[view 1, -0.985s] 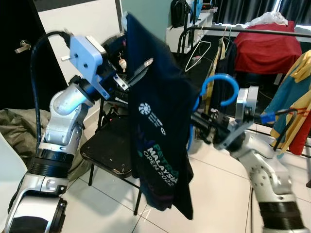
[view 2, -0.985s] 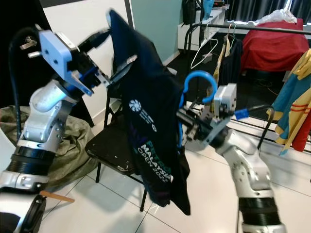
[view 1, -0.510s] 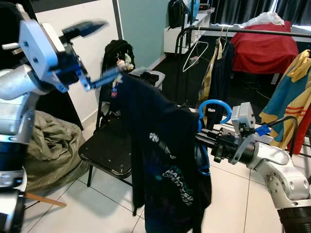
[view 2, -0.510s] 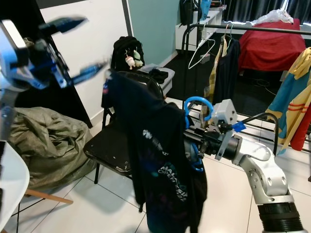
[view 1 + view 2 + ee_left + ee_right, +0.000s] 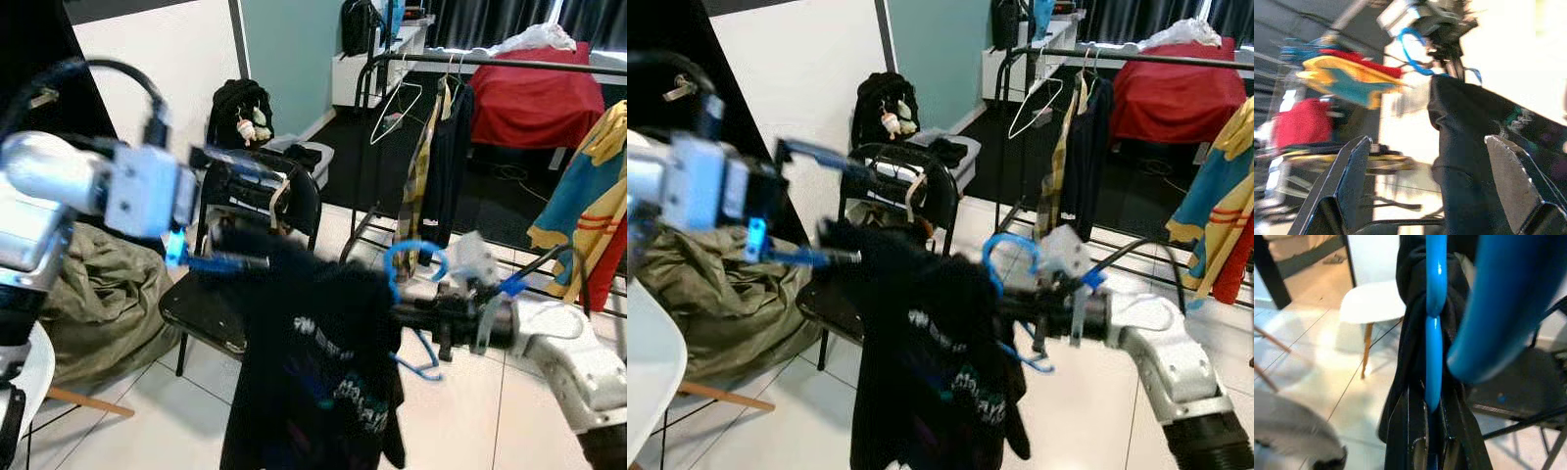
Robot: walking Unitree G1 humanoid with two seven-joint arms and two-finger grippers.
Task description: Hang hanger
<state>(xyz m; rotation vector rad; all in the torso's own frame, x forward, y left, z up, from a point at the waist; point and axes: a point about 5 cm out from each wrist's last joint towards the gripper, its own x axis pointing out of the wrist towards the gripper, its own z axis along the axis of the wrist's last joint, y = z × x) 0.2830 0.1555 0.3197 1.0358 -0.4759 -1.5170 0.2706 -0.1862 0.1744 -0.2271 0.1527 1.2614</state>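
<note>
**Blue hanger with dark shirt held in mid-air before the clothes rail**

Right gripper (image 5: 1431, 431): pressed together on the blue hanger (image 5: 416, 257), the plastic bar running straight between the two black fingers (image 5: 1400, 435). Held out in front of the body, about chest height, pointing to the robot's left. Hook of the hanger curved upward just above the gripper; a lower blue loop visible under it.

Draped on the hanger: a dark T-shirt (image 5: 313, 362) with pale printed letters, hanging down toward the white tiled floor (image 5: 451, 411). Fabric bunched around the hanger bar close to the right fingers.

Left gripper (image 5: 230, 211): spread apart, the shirt's cloth unclamped between the fingers (image 5: 1352, 176). Placed at the shirt's upper edge, on the robot's left of it, lower finger near or touching the cloth; cannot tell which, because of blur.

Behind the shirt: a black folding chair (image 5: 211, 304) with a bag (image 5: 240, 103) on its back. Left of the chair, a greenish heap of cloth (image 5: 108, 294) on the floor.

Further back: a black clothes rail (image 5: 490, 64) with several garments and a white hanger (image 5: 392, 103), well apart from the blue hanger. Red bedding (image 5: 534, 83) beyond the rail.
</note>
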